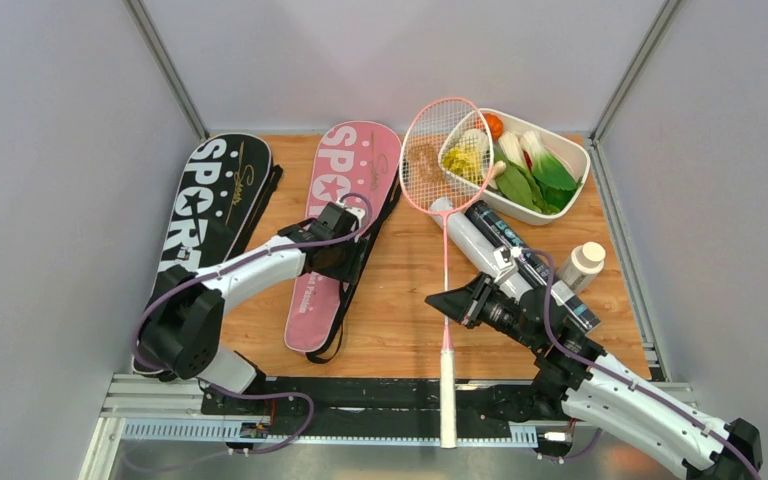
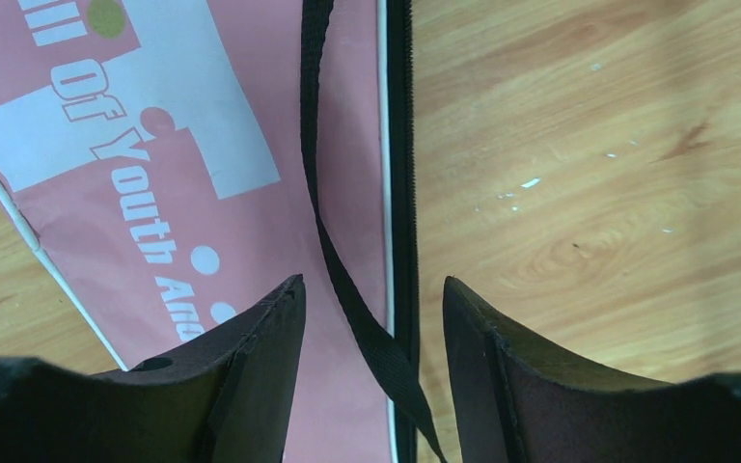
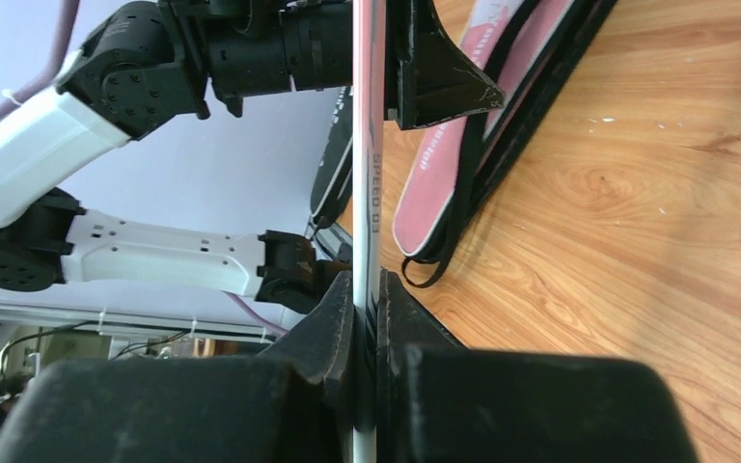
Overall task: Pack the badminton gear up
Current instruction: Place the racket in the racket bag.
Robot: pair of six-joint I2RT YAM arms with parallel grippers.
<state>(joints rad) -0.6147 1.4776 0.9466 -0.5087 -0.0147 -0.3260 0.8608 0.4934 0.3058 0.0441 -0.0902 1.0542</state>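
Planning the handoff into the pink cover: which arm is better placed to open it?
Left. Its open tool hovers right over the pink cover's zipper edge and black strap, while the right tool is shut on the racket shaft.

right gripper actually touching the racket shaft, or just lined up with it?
Touching. The right wrist view shows the right gripper closed on the pink racket, both pads pressed against its shaft with no gap on either side.

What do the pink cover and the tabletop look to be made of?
Pink cover: seemingly soft matte fabric, with printed white lettering, a black zipper edge and a woven black strap. Tabletop: wood or wood-look laminate, with visible grain and a slight sheen.
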